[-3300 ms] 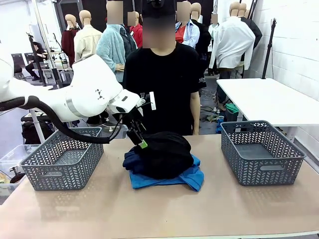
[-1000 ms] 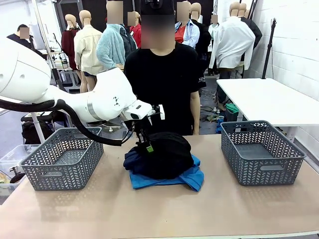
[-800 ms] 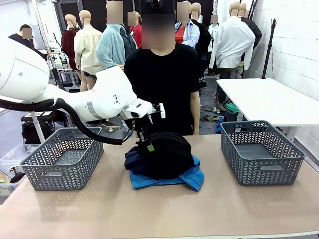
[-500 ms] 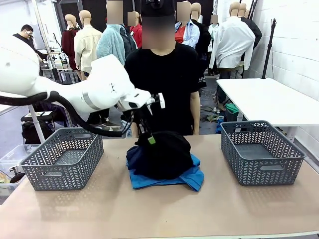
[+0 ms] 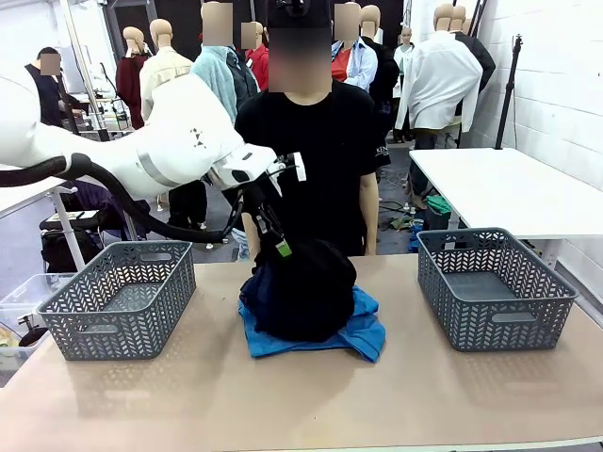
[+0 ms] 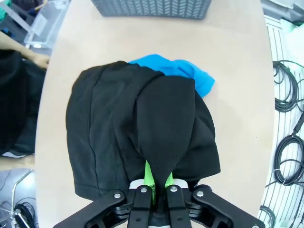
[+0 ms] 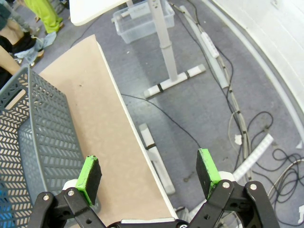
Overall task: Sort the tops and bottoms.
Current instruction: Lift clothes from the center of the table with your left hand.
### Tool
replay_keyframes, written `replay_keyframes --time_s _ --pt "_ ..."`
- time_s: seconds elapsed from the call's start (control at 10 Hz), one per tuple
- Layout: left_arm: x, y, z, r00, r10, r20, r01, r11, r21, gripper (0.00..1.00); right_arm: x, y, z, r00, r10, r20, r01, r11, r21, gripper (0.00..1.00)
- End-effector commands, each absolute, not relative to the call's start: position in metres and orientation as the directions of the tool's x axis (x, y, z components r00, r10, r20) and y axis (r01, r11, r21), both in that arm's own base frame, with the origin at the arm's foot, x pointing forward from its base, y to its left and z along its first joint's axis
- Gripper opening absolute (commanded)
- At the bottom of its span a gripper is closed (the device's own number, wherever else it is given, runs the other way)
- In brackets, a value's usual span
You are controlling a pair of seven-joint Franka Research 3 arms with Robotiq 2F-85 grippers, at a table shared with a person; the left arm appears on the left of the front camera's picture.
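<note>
A pile of clothes lies mid-table. Topmost is a black garment (image 5: 303, 294), under it a blue garment (image 5: 364, 330) and a dark navy piece (image 5: 247, 294) at the pile's left. My left gripper (image 5: 280, 247) is shut on a fold of the black garment and holds it gathered into a low hump on the pile. The left wrist view shows the black garment (image 6: 142, 123) draped from the left gripper (image 6: 158, 184), with the blue garment (image 6: 183, 73) peeking out beyond. My right gripper (image 7: 149, 176) is open with nothing between its fingers, over the table's right end.
A grey basket (image 5: 118, 297) stands at the table's left, and another grey basket (image 5: 495, 287) at the right, also in the right wrist view (image 7: 28, 128). A person in a black shirt (image 5: 316, 151) stands just behind the pile. Cables lie on the floor (image 7: 228, 95).
My left gripper has closed on a fold of the black garment, gathering it slightly into a low hump. The pile beneath has shifted slightly.
</note>
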State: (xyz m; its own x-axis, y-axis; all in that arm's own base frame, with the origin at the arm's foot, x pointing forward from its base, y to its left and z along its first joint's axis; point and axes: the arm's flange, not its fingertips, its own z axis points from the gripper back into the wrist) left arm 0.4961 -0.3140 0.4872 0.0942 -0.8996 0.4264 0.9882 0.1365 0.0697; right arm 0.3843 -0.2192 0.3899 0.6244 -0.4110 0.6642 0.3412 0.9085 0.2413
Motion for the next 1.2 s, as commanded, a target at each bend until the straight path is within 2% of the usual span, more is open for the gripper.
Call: replay_keyframes --time_s 0.0,0.2,0.3,0.8,1.0,1.1 --pt "0.500 -0.313 0.475 0.092 -0.901 0.424 0.991 0.126 0.054 0.40 0.384 -0.217 0.393 0.628 -0.416 0.658 0.349 0.906 0.240 1.00" --pt "0.499 -0.312 0.471 0.069 -0.908 0.412 0.992 0.108 0.071 0.04 0.384 -0.217 0.393 0.628 -0.416 0.658 0.349 0.906 0.240 1.00" --pt "0.498 -0.312 0.471 0.074 -0.907 0.415 0.991 0.113 0.070 0.00 0.384 -0.217 0.393 0.628 -0.416 0.658 0.349 0.906 0.240 1.00" --pt "0.496 -0.308 0.482 0.080 -0.904 0.419 0.992 0.112 0.052 0.00 0.384 -0.217 0.393 0.628 -0.416 0.658 0.349 0.906 0.240 1.00" --pt "0.478 -0.299 0.549 0.126 -0.858 0.499 0.977 0.195 0.088 0.00 0.384 -0.217 0.393 0.628 -0.416 0.658 0.349 0.906 0.240 1.00" --pt "0.471 -0.297 0.583 0.101 -0.849 0.519 0.969 0.202 0.142 0.00 0.384 -0.217 0.393 0.628 -0.416 0.658 0.349 0.906 0.240 1.00"
